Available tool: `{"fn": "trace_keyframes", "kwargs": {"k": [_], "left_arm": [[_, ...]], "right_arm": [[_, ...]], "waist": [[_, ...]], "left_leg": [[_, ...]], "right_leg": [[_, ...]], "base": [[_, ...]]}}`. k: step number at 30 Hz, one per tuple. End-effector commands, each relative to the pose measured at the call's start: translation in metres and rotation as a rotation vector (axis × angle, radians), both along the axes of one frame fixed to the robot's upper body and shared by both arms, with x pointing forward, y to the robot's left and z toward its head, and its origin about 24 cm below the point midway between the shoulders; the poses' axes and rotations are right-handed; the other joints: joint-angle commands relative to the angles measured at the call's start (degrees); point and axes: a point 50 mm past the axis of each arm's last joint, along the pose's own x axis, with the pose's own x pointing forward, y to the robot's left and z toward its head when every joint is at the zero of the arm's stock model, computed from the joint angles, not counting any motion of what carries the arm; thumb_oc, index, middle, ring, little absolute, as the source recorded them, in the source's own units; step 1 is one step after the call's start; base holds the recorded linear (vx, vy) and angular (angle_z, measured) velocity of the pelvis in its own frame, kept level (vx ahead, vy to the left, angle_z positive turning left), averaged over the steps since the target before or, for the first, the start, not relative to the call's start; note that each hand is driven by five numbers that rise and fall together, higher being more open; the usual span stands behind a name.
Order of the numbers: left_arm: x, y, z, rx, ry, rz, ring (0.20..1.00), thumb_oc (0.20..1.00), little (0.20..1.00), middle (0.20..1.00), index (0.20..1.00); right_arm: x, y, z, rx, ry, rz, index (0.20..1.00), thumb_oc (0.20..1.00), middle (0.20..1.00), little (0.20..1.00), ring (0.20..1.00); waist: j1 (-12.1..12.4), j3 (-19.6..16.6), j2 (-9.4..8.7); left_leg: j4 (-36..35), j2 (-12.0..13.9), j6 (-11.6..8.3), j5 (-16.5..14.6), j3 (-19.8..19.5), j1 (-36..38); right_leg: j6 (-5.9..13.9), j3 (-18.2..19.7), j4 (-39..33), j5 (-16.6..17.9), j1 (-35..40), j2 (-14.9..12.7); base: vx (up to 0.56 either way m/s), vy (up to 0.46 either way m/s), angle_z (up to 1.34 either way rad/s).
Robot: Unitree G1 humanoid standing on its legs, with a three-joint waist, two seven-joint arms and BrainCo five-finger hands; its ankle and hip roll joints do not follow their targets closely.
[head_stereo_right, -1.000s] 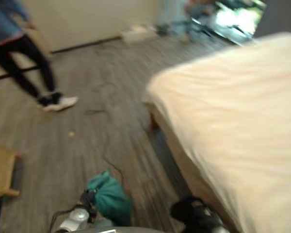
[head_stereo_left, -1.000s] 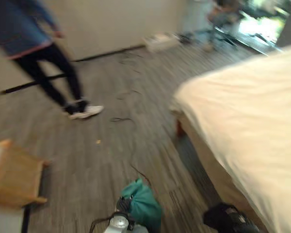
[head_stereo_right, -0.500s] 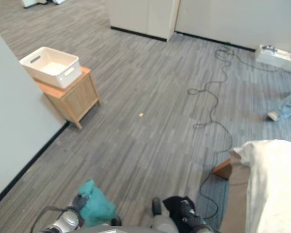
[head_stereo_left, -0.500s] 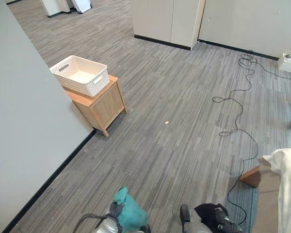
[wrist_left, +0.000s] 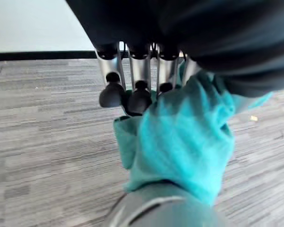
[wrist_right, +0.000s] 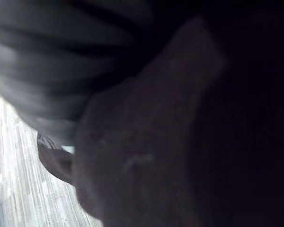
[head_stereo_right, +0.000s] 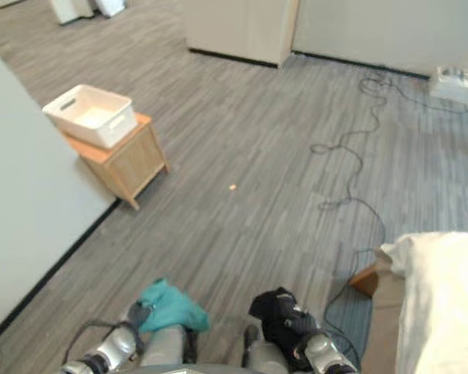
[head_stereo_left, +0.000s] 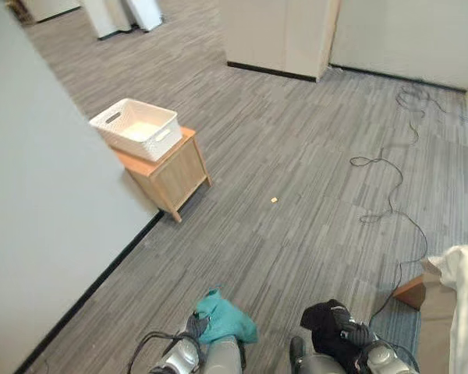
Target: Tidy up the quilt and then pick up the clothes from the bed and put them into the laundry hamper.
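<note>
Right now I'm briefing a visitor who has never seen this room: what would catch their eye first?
Probably the teal cloth bunched in the left hand, low in the head views, with a black garment clutched in the right hand beside it. Next, the white laundry hamper on a small wooden cabinet against the wall to the left. The bed's pale quilt edges in at right.

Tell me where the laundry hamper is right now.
The white hamper sits on the small wooden cabinet against the grey wall, ahead and to the robot's left in the eye views.
</note>
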Motion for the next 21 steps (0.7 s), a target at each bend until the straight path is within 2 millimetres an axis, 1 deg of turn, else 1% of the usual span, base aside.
{"fn": "trace_keyframes", "kwargs": {"k": [1, 2, 3, 4, 5, 6, 7, 8, 9, 10, 11, 12, 13, 14, 15, 16, 17, 18, 19, 20, 21], "left_arm": [[0.020, 0.004, 0.011, 0.018, -0.082, -0.055, 0.200, 0.200, 0.200, 0.200, 0.200], [0.016, 0.004, 0.009, 0.022, -0.061, -0.060, 0.200, 0.200, 0.200, 0.200, 0.200], [0.012, 0.004, 0.007, 0.025, -0.049, -0.053, 0.200, 0.200, 0.200, 0.200, 0.200], [0.001, 0.008, 0.001, 0.034, -0.005, -0.036, 0.200, 0.200, 0.200, 0.200, 0.200], [0.001, 0.008, 0.001, 0.035, -0.004, -0.036, 0.200, 0.200, 0.200, 0.200, 0.200], [-0.007, 0.010, -0.002, 0.040, 0.019, -0.026, 0.200, 0.200, 0.200, 0.200, 0.200], [-0.008, 0.014, -0.002, 0.051, 0.018, -0.017, 0.200, 0.200, 0.200, 0.200, 0.200], [-0.007, 0.015, -0.001, 0.055, 0.020, -0.025, 0.200, 0.200, 0.200, 0.200, 0.200], [-0.007, 0.016, -0.001, 0.055, 0.020, -0.025, 0.200, 0.200, 0.200, 0.200, 0.200], [-0.009, 0.015, -0.002, 0.061, 0.036, -0.055, 0.200, 0.200, 0.200, 0.200, 0.200], [-0.010, 0.015, -0.003, 0.063, 0.047, -0.072, 0.200, 0.200, 0.200, 0.200, 0.200], [-0.012, 0.018, -0.003, 0.076, 0.058, -0.078, 0.200, 0.200, 0.200, 0.200, 0.200], [-0.009, 0.019, -0.002, 0.101, 0.058, -0.113, 0.200, 0.200, 0.200, 0.200, 0.200], [-0.008, 0.019, -0.002, 0.101, 0.057, -0.113, 0.200, 0.200, 0.200, 0.200, 0.200], [-0.004, 0.018, 0.000, 0.104, 0.044, -0.123, 0.200, 0.200, 0.200, 0.200, 0.200], [0.011, 0.015, 0.006, 0.113, -0.002, -0.158, 0.200, 0.200, 0.200, 0.200, 0.200], [0.011, 0.014, 0.006, 0.112, -0.002, -0.157, 0.200, 0.200, 0.200, 0.200, 0.200], [0.024, 0.010, 0.012, 0.116, -0.044, -0.205, 0.200, 0.200, 0.200, 0.200, 0.200], [0.024, 0.010, 0.012, 0.116, -0.045, -0.205, 0.200, 0.200, 0.200, 0.200, 0.200], [0.032, 0.006, 0.016, 0.115, -0.065, -0.230, 0.200, 0.200, 0.200, 0.200, 0.200], [0.041, 0.001, 0.021, 0.112, -0.096, -0.257, 0.200, 0.200, 0.200, 0.200, 0.200]], "right_arm": [[-0.005, 0.009, 0.000, 0.017, -0.025, 0.055, 0.200, 0.200, 0.200, 0.200, 0.200], [-0.006, 0.011, -0.001, 0.015, -0.019, 0.068, 0.200, 0.200, 0.200, 0.200, 0.200], [-0.005, 0.012, -0.001, 0.011, -0.018, 0.074, 0.200, 0.200, 0.200, 0.200, 0.200], [-0.006, 0.019, -0.004, 0.015, 0.001, 0.101, 0.200, 0.200, 0.200, 0.200, 0.200], [-0.006, 0.019, -0.004, 0.016, 0.002, 0.102, 0.200, 0.200, 0.200, 0.200, 0.200], [-0.011, 0.023, -0.008, 0.018, 0.019, 0.105, 0.200, 0.200, 0.200, 0.200, 0.200], [-0.015, 0.025, -0.010, 0.019, 0.038, 0.113, 0.200, 0.200, 0.200, 0.200, 0.200], [-0.023, 0.030, -0.015, 0.018, 0.075, 0.131, 0.200, 0.200, 0.200, 0.200, 0.200], [-0.023, 0.031, -0.015, 0.018, 0.075, 0.131, 0.200, 0.200, 0.200, 0.200, 0.200], [-0.028, 0.028, -0.017, 0.009, 0.101, 0.134, 0.200, 0.200, 0.200, 0.200, 0.200], [-0.028, 0.028, -0.018, 0.006, 0.104, 0.133, 0.200, 0.200, 0.200, 0.200, 0.200], [-0.023, 0.028, -0.016, 0.011, 0.090, 0.130, 0.200, 0.200, 0.200, 0.200, 0.200], [-0.008, 0.030, -0.010, 0.013, 0.045, 0.132, 0.200, 0.200, 0.200, 0.200, 0.200], [-0.007, 0.029, -0.010, 0.012, 0.045, 0.132, 0.200, 0.200, 0.200, 0.200, 0.200], [-0.004, 0.030, -0.008, 0.017, 0.027, 0.130, 0.200, 0.200, 0.200, 0.200, 0.200], [0.009, 0.031, 0.000, 0.027, -0.035, 0.134, 0.200, 0.200, 0.200, 0.200, 0.200], [0.009, 0.031, 0.000, 0.027, -0.036, 0.134, 0.200, 0.200, 0.200, 0.200, 0.200], [0.013, 0.028, 0.003, 0.014, -0.046, 0.142, 0.200, 0.200, 0.200, 0.200, 0.200], [0.013, 0.028, 0.003, 0.014, -0.046, 0.142, 0.200, 0.200, 0.200, 0.200, 0.200], [0.013, 0.024, 0.003, -0.003, -0.038, 0.142, 0.200, 0.200, 0.200, 0.200, 0.200], [0.005, 0.017, -0.001, -0.027, 0.000, 0.126, 0.200, 0.200, 0.200, 0.200, 0.200]], "waist": [[0.70, 0.93, -4.05], [0.99, 0.79, -4.03], [1.16, 0.63, -3.97], [1.57, -0.39, -4.12], [1.59, -0.35, -4.20], [2.13, -1.29, -5.06], [2.41, -1.94, -6.10], [3.63, -2.68, -8.22], [3.81, -2.83, -8.05], [3.72, -2.52, -8.80], [3.39, -2.16, -8.91], [2.60, -1.57, -8.14], [0.39, -0.04, -5.55], [0.39, -0.16, -5.47], [-0.59, 0.56, -4.78], [-2.71, 1.90, -3.98], [-2.90, 1.93, -3.80], [-4.06, 2.12, -3.88], [-4.17, 2.17, -3.77], [-4.82, 1.96, -3.71], [-5.96, 1.38, -3.76]], "left_leg": [[-13.82, -5.05, 2.16, 13.96, 3.82, 0.88], [-17.21, -4.77, 1.79, 14.24, 6.25, 0.06], [-18.09, -4.06, 1.83, 13.85, 7.93, -0.95], [-18.09, -3.63, 2.70, 14.04, 9.85, -0.24], [-18.09, -3.70, 2.71, 13.98, 9.92, -0.13], [-18.09, -4.23, 3.47, 15.66, 10.19, 0.64], [-18.09, -5.20, 4.64, 15.64, 9.16, 1.50], [-18.09, -7.32, 6.08, 14.33, 7.46, 3.35], [-18.09, -7.00, 6.04, 14.44, 7.56, 3.15], [-18.09, -8.24, 6.92, 12.85, 6.84, 5.44], [-18.09, -8.65, 7.42, 11.79, 6.72, 7.54], [-18.09, -7.77, 7.65, 10.79, 6.08, 9.83], [-18.09, -6.07, 8.14, 8.17, 3.88, 14.40], [-18.09, -5.97, 8.11, 8.27, 3.88, 14.16], [-18.09, -5.89, 7.92, 7.59, 2.50, 15.70], [-18.09, -6.08, 7.17, 5.95, -0.83, 19.39], [-18.09, -5.89, 7.12, 6.02, -1.05, 19.36], [-18.09, -6.00, 5.68, 3.93, -3.14, 21.89], [-18.09, -5.87, 5.66, 4.01, -3.26, 21.88], [-18.09, -5.31, 4.68, 2.37, -4.57, 23.10], [-18.09, -4.66, 3.40, 0.11, -6.87, 25.16]], "right_leg": [[4.70, -0.65, -9.25, -7.03, 20.85, -2.39], [4.93, -1.20, -9.25, -8.11, 22.12, -2.40], [5.02, -1.57, -9.25, -8.77, 23.24, -2.35], [5.77, -1.76, -9.25, -9.29, 25.20, -2.48], [5.80, -1.74, -9.25, -9.33, 25.29, -2.59], [6.37, -1.59, -8.32, -9.55, 27.05, -3.18], [6.80, -1.60, -5.41, -9.09, 26.35, -4.09], [10.17, -1.89, 5.06, -2.94, 23.32, -4.40], [10.09, -1.66, 5.11, -2.78, 23.01, -4.17], [12.83, -1.93, 12.13, 1.80, 20.60, -4.45], [15.05, -1.85, 18.54, 6.55, 18.66, -4.27], [15.64, -1.72, 26.39, 11.05, 14.52, -3.97], [13.00, -4.05, 36.66, 7.55, 4.62, -3.52], [12.92, -4.08, 36.82, 7.60, 4.28, -3.44], [11.87, -4.99, 35.50, 5.07, 1.67, -3.29], [9.72, -6.09, 27.43, 0.38, -3.43, -2.99], [9.66, -6.36, 26.99, 0.64, -3.18, -2.84], [9.40, -6.77, 9.08, 0.42, -2.25, -5.75], [9.37, -6.95, 8.37, 0.86, -1.87, -5.62], [9.73, -6.31, -0.56, 3.11, -2.71, -7.73], [11.85, -1.95, -7.09, 6.97, -5.47, -9.36]], "base": [[0.57, 0.071, -0.10], [0.50, 0.057, 0.27], [0.79, 0.068, -0.17], [0.60, 0.049, -0.35], [0.76, 0.055, -0.37], [0.54, 0.013, -0.24], [0.92, 0.001, -0.24], [0.58, -0.020, -0.05], [0.59, 0.004, 0.21], [0.40, 0.041, 0.13], [0.63, 0.064, 0.22], [0.86, 0.128, 0.22], [0.65, 0.099, 0.39], [0.59, 0.082, 0.50], [0.64, -0.094, 0.78], [0.65, -0.092, 0.83], [0.90, -0.232, 0.94], [0.42, -0.137, 0.88], [0.67, -0.246, 1.19], [0.61, -0.322, 1.20], [0.62, -0.319, 1.12]]}}
